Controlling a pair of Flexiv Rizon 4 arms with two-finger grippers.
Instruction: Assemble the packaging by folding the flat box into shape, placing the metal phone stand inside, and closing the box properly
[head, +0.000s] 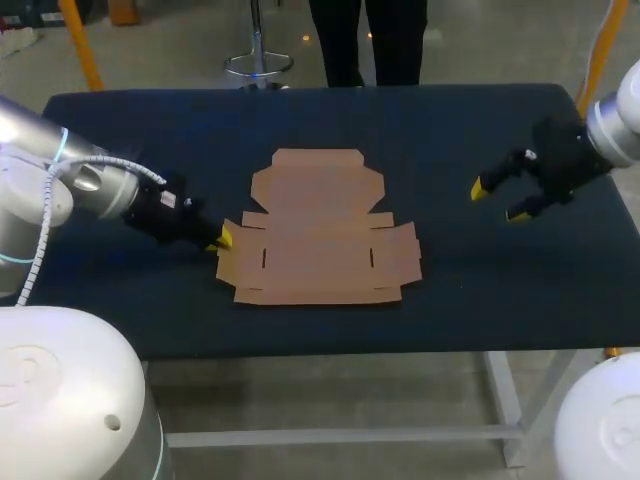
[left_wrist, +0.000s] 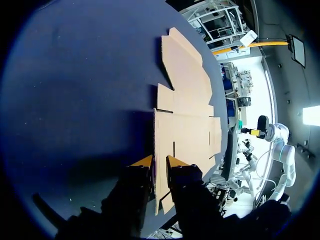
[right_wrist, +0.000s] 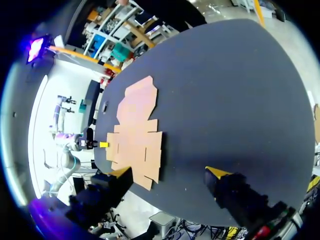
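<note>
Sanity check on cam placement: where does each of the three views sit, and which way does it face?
Head view: fixed above and behind the robot, looking down on the table; left arm and right arm enter from the sides.
Left wrist view: on the left arm, looking along its jaws across the flat box; yellow tips at its near edge.
Right wrist view: on the right arm, facing the box from the opposite side; open jaws show.
Shared: all see the box; each wrist view catches the other arm.
</note>
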